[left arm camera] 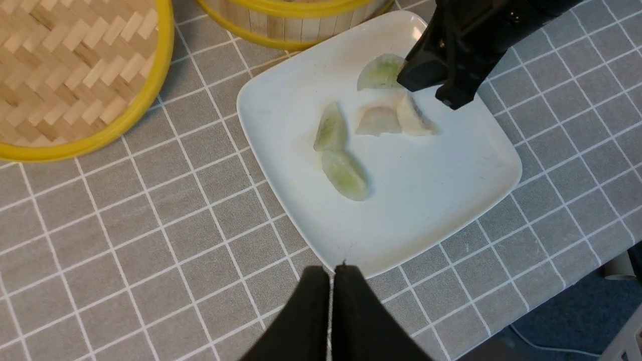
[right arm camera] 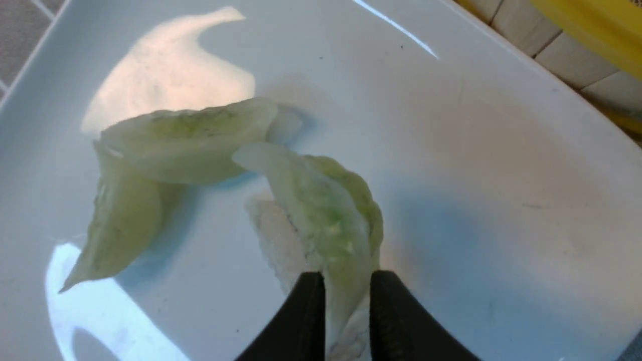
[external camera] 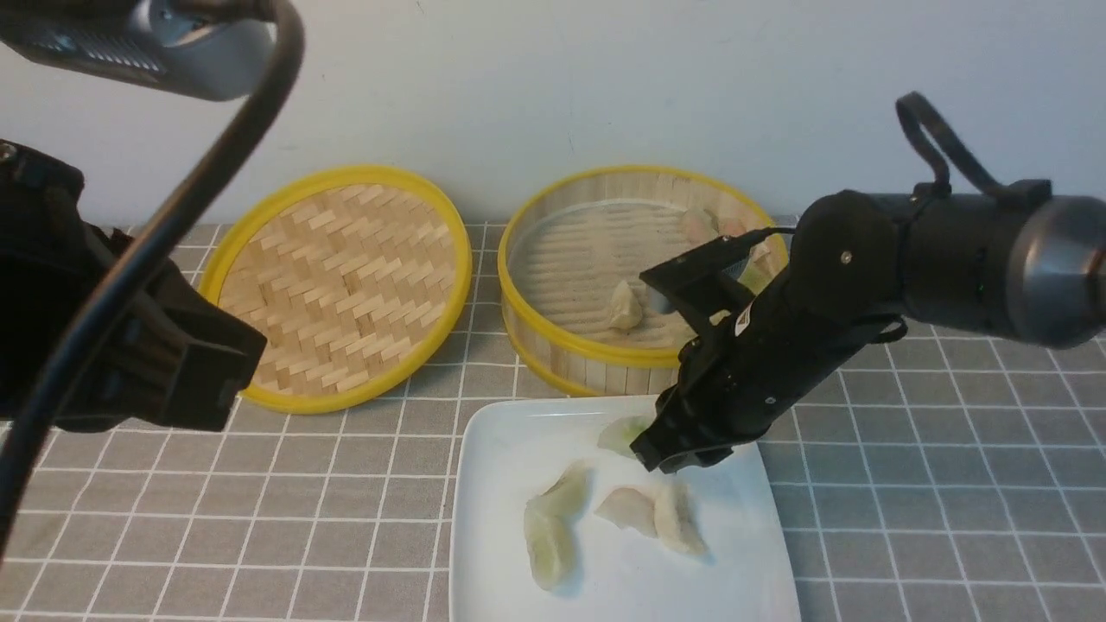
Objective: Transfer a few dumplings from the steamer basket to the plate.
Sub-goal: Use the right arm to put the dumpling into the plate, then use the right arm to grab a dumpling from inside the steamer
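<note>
Our right arm (external camera: 778,363) is matte black: one small screw (external camera: 846,257) on its round joint (external camera: 825,229), grey sleeve (external camera: 1050,268) beside that joint, looped black cable (external camera: 912,100) above it. Our left gripper (left arm camera: 332,273) shows black wedge fingers (left arm camera: 308,313).

Four dumplings (left arm camera: 345,175) lie on one plate (left arm camera: 441,190) and a fifth is held above it: one green between the right claw (external camera: 665,462) tips, four just ahead of them. Behind that claw, one basket (external camera: 587,350) shows at least three more. One lid (external camera: 337,285), well to the claw's left.

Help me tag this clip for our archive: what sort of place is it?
Probably a staged tabletop test setup, not a kitchen: a grey checked tablecloth against a bare white wall, with a steamer basket, its lid and a plate of dumplings.
</note>
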Robot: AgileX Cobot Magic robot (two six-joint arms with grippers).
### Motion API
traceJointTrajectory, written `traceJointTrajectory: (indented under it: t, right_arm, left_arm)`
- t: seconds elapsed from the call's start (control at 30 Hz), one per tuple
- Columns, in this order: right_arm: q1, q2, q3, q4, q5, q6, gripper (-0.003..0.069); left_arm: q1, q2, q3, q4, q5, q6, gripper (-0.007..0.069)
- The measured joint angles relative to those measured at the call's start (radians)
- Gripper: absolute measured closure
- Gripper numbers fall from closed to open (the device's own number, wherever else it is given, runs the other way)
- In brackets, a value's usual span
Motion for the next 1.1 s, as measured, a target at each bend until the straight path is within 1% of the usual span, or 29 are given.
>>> traceJointTrajectory:
  t: [0.13,0.17,0.2,0.23,0.3,0.43,0.5,0.53,0.6,0.63,0.73,0.77,0.83,0.9,0.97,1.03,1.1]
  right_arm:
    - [0.0,0.011,-0.015,0.001,-0.016,-0.002,0.0412]
    - [0.0,0.011,-0.04,-0.001,-0.013,-0.002,0.0358]
    - [0.0,0.011,-0.045,-0.004,-0.013,-0.002,0.0351]
    - [0.0,0.012,-0.076,-0.022,0.0,-0.002,0.0312]
    - [-0.011,0.012,-0.164,-0.081,0.014,0.023,0.0271]
    - [-0.063,0.038,-0.33,-0.144,-0.005,0.119,0.0253]
    - [-0.082,0.061,-0.404,-0.151,-0.003,0.137,0.0251]
    - [-0.104,0.112,-0.492,-0.155,0.024,0.141,0.0251]
    - [-0.116,0.197,-0.621,-0.154,0.083,0.13,0.0249]
    - [-0.117,0.205,-0.632,-0.154,0.09,0.13,0.0249]
    - [-0.118,0.352,-0.78,-0.13,0.181,0.127,0.025]
    - [-0.118,0.361,-0.788,-0.128,0.181,0.127,0.025]
    - [-0.118,0.475,-0.878,-0.119,0.234,0.159,0.025]
    - [-0.118,0.509,-0.911,-0.116,0.26,0.177,0.025]
    - [-0.118,0.579,-0.962,-0.095,0.32,0.191,0.025]
    - [-0.118,0.615,-0.993,-0.067,0.366,0.191,0.0253]
    - [-0.119,0.617,-1.004,-0.057,0.379,0.191,0.0267]
  left_arm:
    - [0.0,0.014,0.0,0.0,0.0,0.0,0.0629]
    - [0.0,0.018,0.0,0.001,0.0,0.0,0.0629]
    - [0.0,0.019,0.0,0.001,0.0,0.0,0.0629]
    - [0.0,0.019,0.0,0.002,0.0,0.001,0.0629]
    - [0.0,0.019,0.0,0.002,0.0,0.001,0.0629]
    - [0.0,0.019,0.0,0.002,0.0,0.001,0.0629]
    - [0.0,0.019,0.0,0.002,0.0,0.001,0.0629]
    - [0.0,0.019,0.0,0.002,0.0,0.001,0.0629]
    - [0.0,0.019,0.0,0.003,0.0,0.001,0.0629]
    - [0.0,0.019,0.0,0.003,0.0,0.001,0.0629]
    - [0.0,0.019,0.0,0.015,0.0,0.001,0.0629]
    - [0.0,0.019,0.0,0.017,0.0,0.0,0.0629]
    - [0.0,0.019,0.0,0.021,0.0,-0.004,0.0629]
    - [0.0,0.019,0.0,0.022,0.0,-0.007,0.0629]
    - [0.0,0.019,0.0,0.03,0.0,-0.011,0.0629]
    - [0.0,0.019,0.0,0.038,0.0,-0.019,0.0629]
    - [0.0,0.019,0.0,0.042,0.0,-0.021,0.0629]
